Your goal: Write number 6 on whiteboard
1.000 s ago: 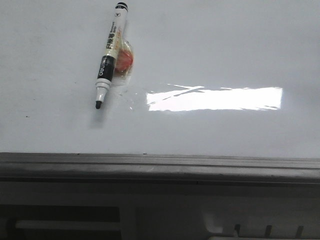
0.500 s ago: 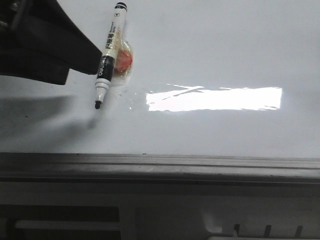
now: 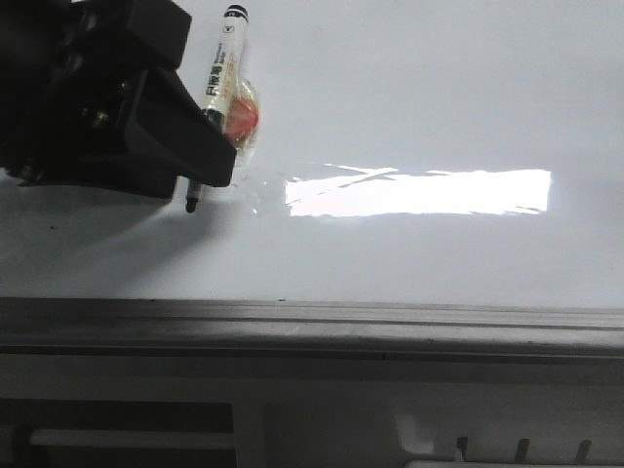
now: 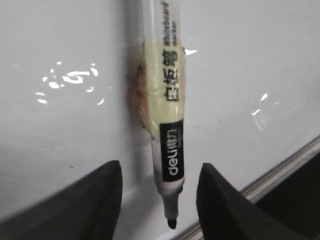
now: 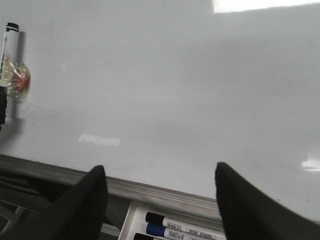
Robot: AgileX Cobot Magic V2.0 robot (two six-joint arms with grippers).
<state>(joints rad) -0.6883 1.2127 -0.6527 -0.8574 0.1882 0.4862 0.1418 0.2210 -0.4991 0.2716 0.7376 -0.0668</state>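
Note:
The whiteboard (image 3: 439, 88) is glossy white, and no number 6 is in view on it. A white and black marker (image 3: 226, 49) lies on the board with its cap off and its black tip (image 3: 191, 203) toward the rail. It rests against a small red-orange blob under clear film (image 3: 246, 117). My left gripper (image 3: 210, 166) hangs over the marker's lower barrel. In the left wrist view the marker (image 4: 167, 100) lies between the open fingers (image 4: 107, 185) with a gap on each side. My right gripper (image 5: 160, 172) is open and empty over the board's near edge.
A grey metal rail (image 3: 312, 317) runs along the board's near edge, with a grey slotted ledge (image 3: 507, 429) below it. A white tray with spare markers (image 5: 190, 227) sits under the rail by the right gripper. A bright light glare (image 3: 419, 192) lies mid-board.
The left gripper came in from the left and moved right and down until it covers the marker's lower barrel. The marker has not moved.

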